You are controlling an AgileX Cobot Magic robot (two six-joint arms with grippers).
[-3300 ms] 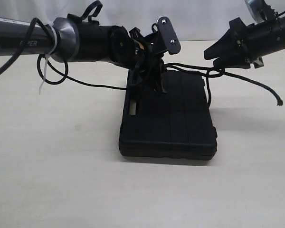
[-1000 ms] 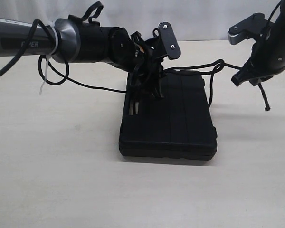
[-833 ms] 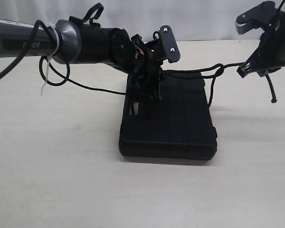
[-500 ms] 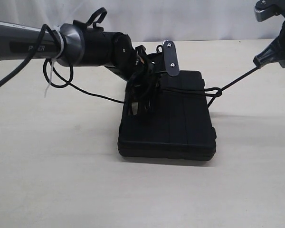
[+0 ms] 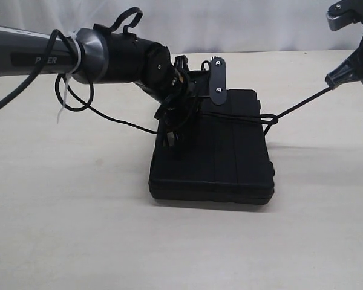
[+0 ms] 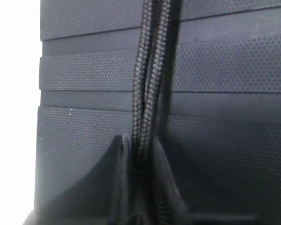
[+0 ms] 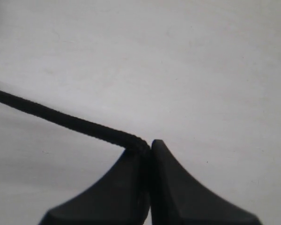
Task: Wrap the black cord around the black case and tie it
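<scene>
The case (image 5: 215, 154) is seen lying flat on the table (image 5: 78, 229), a little right of the centre of the exterior frame, with its ribbed lid facing up. The cord (image 5: 299, 104) is laid across the far part of the lid, from the left gripper (image 5: 171, 134) to a small loop at the case's right edge. From that loop it is drawn taut in a straight line up to the right gripper (image 5: 330, 86) near the upper right corner of the frame, clear of the table.

The left gripper is reached in from the upper left and is pointed down onto the far left part of the lid. In the left wrist view, two braided strands of the cord (image 6: 147, 93) are shown side by side against the ribbed lid of the case (image 6: 84, 75) and are pinched between the fingers (image 6: 110, 187) of the left gripper (image 6: 139, 152), so its jaws are closed on the cord.

In the right wrist view, the fingers of the right gripper (image 7: 147, 150) are pressed together, and the cord (image 7: 61, 119) is clamped at their very tips, with a single strand stretched away over the pale table (image 7: 178, 56).
</scene>
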